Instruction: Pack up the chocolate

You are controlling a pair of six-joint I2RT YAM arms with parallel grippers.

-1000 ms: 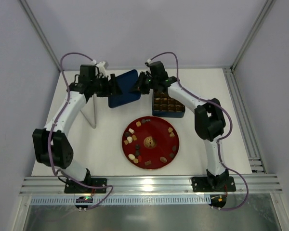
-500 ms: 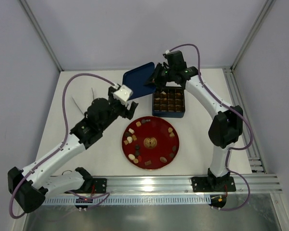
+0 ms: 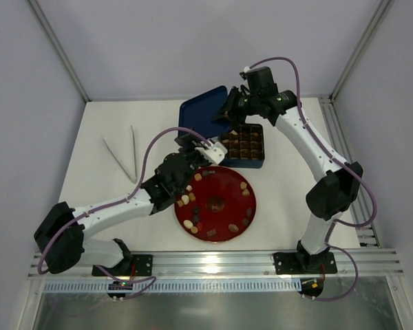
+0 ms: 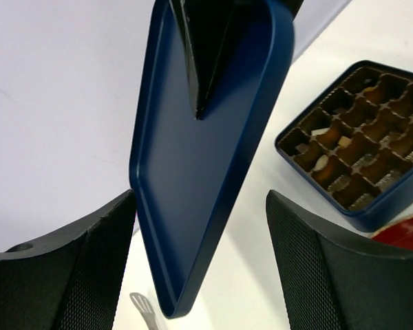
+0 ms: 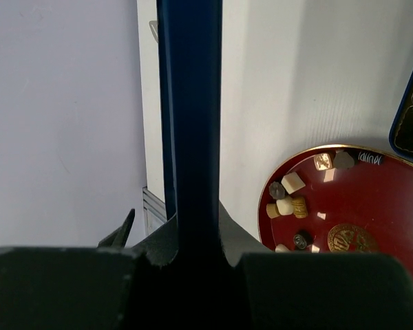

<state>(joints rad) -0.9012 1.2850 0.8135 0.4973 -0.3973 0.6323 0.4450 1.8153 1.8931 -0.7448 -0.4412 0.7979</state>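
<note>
now the right gripper pinches the blue lid by its edge; the left gripper is spread, empty. chocolate sits on the red plate and in the tin: light, brittle, likely slick; pinch one gently across its sides.

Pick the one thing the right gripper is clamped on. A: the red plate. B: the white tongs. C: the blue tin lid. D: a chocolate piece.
C: the right gripper pinches the blue tin lid by its edge, holding it tilted beside the open tin.
</note>
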